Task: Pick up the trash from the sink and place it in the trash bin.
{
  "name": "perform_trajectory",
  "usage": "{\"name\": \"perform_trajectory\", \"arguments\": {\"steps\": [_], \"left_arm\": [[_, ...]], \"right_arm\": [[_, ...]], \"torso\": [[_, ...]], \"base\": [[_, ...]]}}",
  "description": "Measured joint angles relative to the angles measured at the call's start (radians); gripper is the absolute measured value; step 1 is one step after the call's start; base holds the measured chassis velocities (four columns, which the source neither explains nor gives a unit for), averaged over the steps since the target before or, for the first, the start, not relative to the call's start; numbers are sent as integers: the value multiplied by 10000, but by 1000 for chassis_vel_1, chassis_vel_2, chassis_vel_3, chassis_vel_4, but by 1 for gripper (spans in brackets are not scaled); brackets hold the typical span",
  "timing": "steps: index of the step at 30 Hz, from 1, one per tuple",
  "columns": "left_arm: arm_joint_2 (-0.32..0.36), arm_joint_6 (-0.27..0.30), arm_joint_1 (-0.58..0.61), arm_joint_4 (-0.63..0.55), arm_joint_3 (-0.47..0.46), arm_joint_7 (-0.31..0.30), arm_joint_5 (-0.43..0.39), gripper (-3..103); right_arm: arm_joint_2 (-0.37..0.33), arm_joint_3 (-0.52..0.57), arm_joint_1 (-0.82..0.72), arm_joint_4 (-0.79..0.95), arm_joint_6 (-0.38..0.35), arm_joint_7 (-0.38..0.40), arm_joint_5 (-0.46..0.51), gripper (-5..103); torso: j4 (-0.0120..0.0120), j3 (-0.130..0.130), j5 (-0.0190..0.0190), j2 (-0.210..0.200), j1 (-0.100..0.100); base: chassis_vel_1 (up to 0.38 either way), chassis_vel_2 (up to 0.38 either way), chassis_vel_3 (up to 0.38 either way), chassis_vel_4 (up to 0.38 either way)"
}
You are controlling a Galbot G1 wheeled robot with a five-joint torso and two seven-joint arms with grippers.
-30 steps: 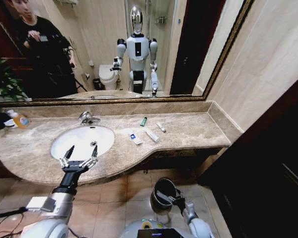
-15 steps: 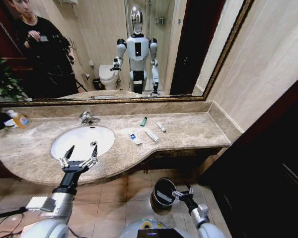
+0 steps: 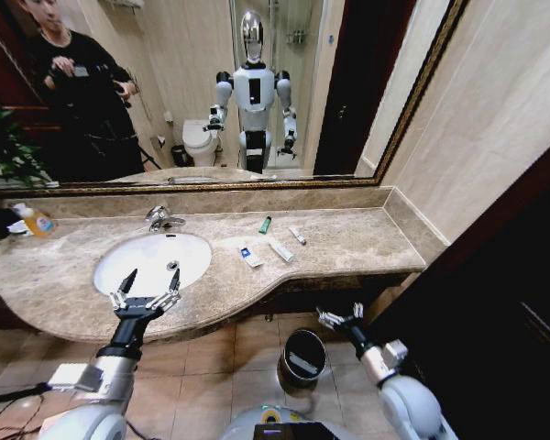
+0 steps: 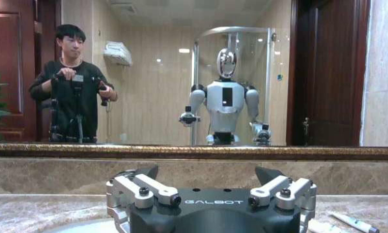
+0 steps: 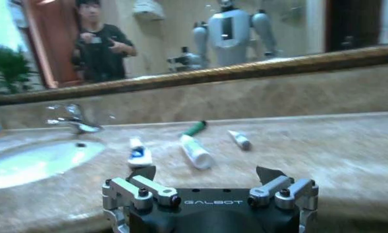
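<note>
White tubes lie on the marble counter right of the sink, well apart from the black trash bin on the floor. From the head view, the right gripper, fingers spread, hangs below the counter edge, nearer them than the left gripper, spread over the basin rim. From the right wrist, the largest tube lies ahead, long axis pointing roughly away.

Toiletry trash beside white sink
</note>
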Motion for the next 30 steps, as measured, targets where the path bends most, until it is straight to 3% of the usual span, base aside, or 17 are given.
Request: {"name": "perform_trajectory", "arguments": {"steps": [14, 23, 30], "left_arm": [[0, 0, 0, 0, 0, 0, 0, 100], [0, 0, 0, 0, 0, 0, 0, 100], [-1, 0, 0, 0, 0, 0, 0, 100]], "right_arm": [[-1480, -1388, 3164, -1178, -1306, 223, 483, 100], [-1738, -3445, 5284, -2105, -1683, 1192, 1043, 100], [-1673, -4379, 6331, -2752, -1865, 1482, 1372, 100]], "torso": [[-1, 1, -2, 0, 1], [1, 1, -1, 0, 1], [0, 0, 0, 0, 1]], "base": [[0, 0, 0, 0], [0, 0, 0, 0], [0, 0, 0, 0]]}}
